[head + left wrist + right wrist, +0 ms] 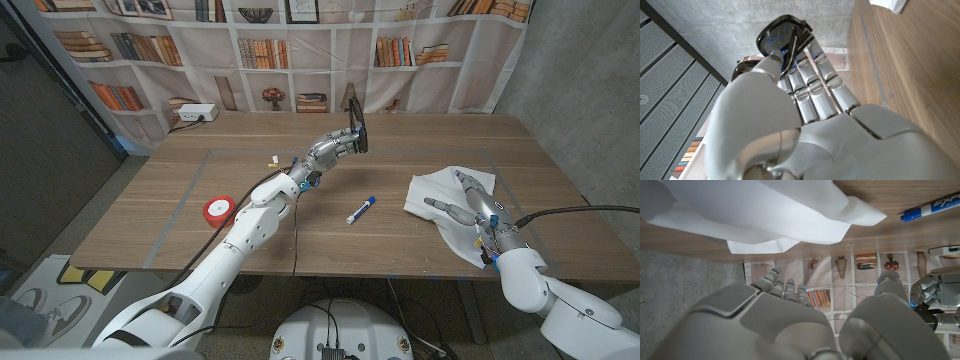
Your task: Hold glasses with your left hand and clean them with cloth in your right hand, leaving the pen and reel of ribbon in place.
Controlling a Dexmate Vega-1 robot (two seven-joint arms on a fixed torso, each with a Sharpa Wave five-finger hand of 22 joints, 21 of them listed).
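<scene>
the left hand [330,150] grips the glasses [356,126], raised over the tabletop's far middle. the right hand [470,205] hovers over the cloth [432,190] near the right edge, fingers spread, gripping nothing. the pen [361,208] lies mid-table, the ribbon [218,209] toward the left edge.

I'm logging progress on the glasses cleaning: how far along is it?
Done: the left hand holds the glasses up off the table. In hand: the right hand hovers over the cloth, apparently not yet gripping it. Left: lifting the cloth and wiping the lenses. The pen and ribbon reel lie untouched.
</scene>
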